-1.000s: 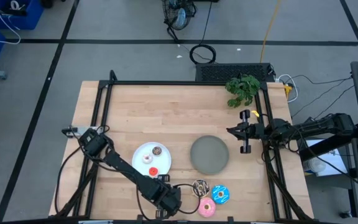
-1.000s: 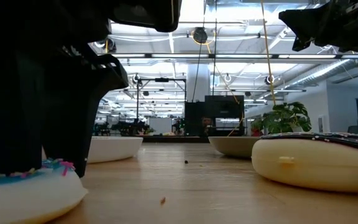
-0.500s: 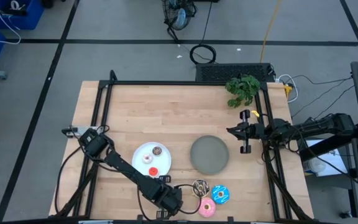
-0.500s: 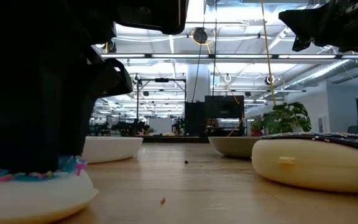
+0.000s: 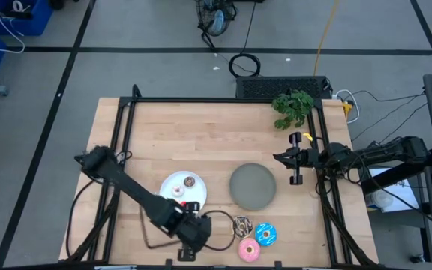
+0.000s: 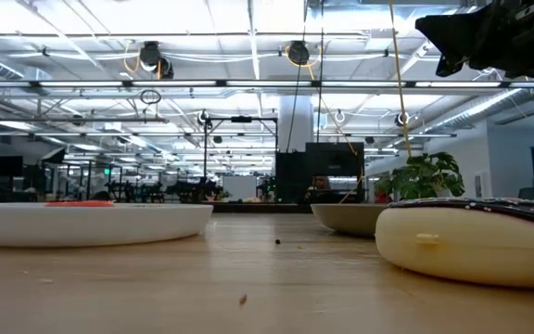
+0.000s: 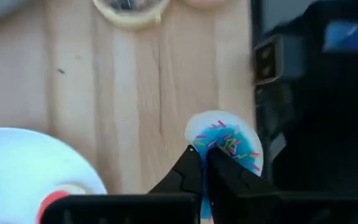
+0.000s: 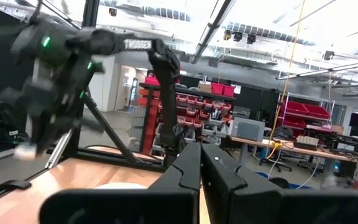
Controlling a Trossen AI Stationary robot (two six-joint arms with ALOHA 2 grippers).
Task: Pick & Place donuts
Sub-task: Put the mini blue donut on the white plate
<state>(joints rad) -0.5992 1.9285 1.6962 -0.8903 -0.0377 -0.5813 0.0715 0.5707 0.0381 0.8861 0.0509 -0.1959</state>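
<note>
**A:** How far along are you with the donuts?

**B:** About halfway, by my reckoning. The white plate (image 5: 169,182) carries the small brown donut (image 5: 190,181) and the small red donut (image 5: 184,205). There is a pale one between them that I make out less surely.

**A:** And what's left?

**B:** The three wide ones lie on the bare surface (image 5: 186,135) near its front edge. They are the chocolate sprinkled donut (image 5: 241,224), the big blue donut with white icing lines and the pink donut (image 5: 249,250). None of them is on the grey plate (image 5: 252,186).

**A:** What's in your gripper?

**B:** My left gripper (image 7: 202,158) is pinched narrow on the small blue donut (image 7: 225,140). I'm holding it by its rim, off the wood, just in front of the white plate and beside the chocolate one. I judge it belongs with the other small ones, so what's needed is a short carry over the plate's rim.

**A:** And the other arm?

**B:** My right gripper (image 5: 280,158) waits at the surface's right edge, well apart from everything. Its fingers are drawn together on nothing.
</note>
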